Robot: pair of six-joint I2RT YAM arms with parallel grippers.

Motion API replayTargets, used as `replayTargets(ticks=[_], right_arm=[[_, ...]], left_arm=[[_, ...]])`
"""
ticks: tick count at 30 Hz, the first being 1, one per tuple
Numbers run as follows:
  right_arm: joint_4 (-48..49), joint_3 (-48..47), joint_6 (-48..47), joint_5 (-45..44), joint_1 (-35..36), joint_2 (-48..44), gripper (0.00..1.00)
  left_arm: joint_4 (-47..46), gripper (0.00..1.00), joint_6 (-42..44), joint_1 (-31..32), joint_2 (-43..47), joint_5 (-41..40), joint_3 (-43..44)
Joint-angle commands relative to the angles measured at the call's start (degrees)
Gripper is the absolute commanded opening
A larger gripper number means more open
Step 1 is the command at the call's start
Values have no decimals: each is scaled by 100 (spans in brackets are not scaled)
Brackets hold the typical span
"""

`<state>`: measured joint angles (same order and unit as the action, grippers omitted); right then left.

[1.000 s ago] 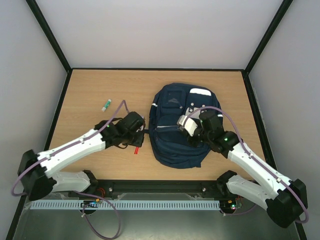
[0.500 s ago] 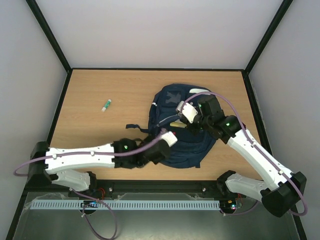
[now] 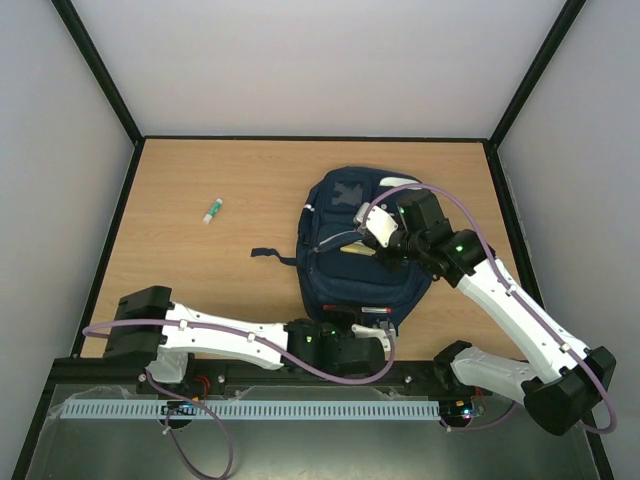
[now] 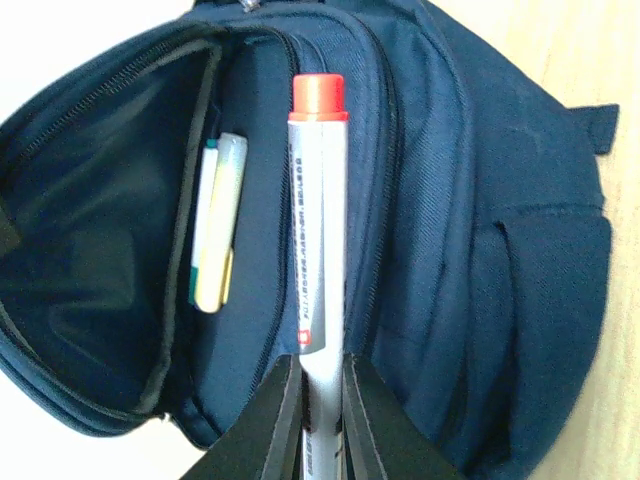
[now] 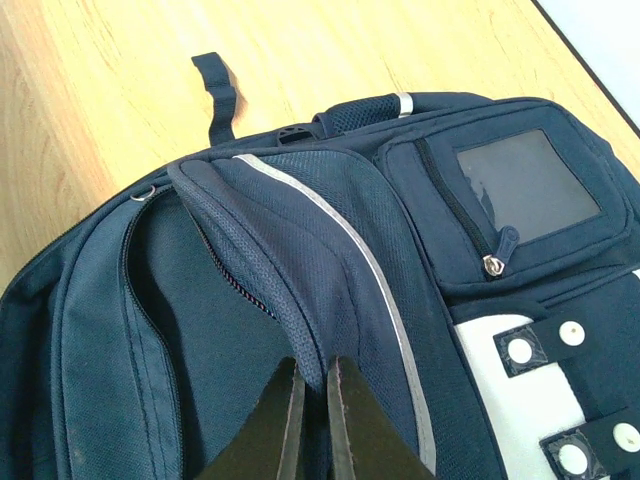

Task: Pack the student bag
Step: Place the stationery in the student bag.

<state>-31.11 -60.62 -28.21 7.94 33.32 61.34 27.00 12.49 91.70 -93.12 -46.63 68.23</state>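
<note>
Pale walls enclose a wooden table [image 3: 200, 260]. On its right half, front face up, lies the student bag [image 3: 345, 290].

**Progress.** I judge the packing partly done.
- Two pale pens [image 4: 215, 225] already lie inside the opened compartment.
- My right gripper [image 5: 312, 378] pinches the striped flap and holds the mouth agape.
- My left gripper [image 4: 318, 385], near the table's near edge just below the bag, holds a white marker [image 4: 318, 200] with a red cap, not yet inside.
- A small green-and-white tube [image 3: 212, 209] lies well apart toward the far-left corner, apparently left to fetch.

**Orientation.** The bag's long axis runs from near edge to far edge, and a strap trails off its left side. I cannot tell which end is its top. The marker's cap points across the bag.
</note>
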Motion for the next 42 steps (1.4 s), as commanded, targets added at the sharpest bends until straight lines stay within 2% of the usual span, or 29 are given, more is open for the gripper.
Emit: replayTargets(ticks=[1,8,16,24,33,40,42], right_arm=[[171,-432,104,313,8,-272,1],[63,-493,120,453,8,-253,1],[73,-473,175,557,8,-207,1],[122,-348,226,638,8,-208,1],[153,-326,315,693,8,-202,1],[140,-306,289,629,8,-219,1],[134,-325,302,630,3,-228,1]], left_arm=[[-1228,2,1688,-106,92,-270,-217],[-1629,6,2381,-640,-175,99,-21],[-2059,2,3100,-1248,-677,66,-59],[-2718,3,3374,-1681,-1028,384,-37],[-3021,6,3613,-1935,-1424,536,36],[-3055,29,3432,-1925,-1382,352,85],[-3033,32,3407,-1883,-1336,237,86]])
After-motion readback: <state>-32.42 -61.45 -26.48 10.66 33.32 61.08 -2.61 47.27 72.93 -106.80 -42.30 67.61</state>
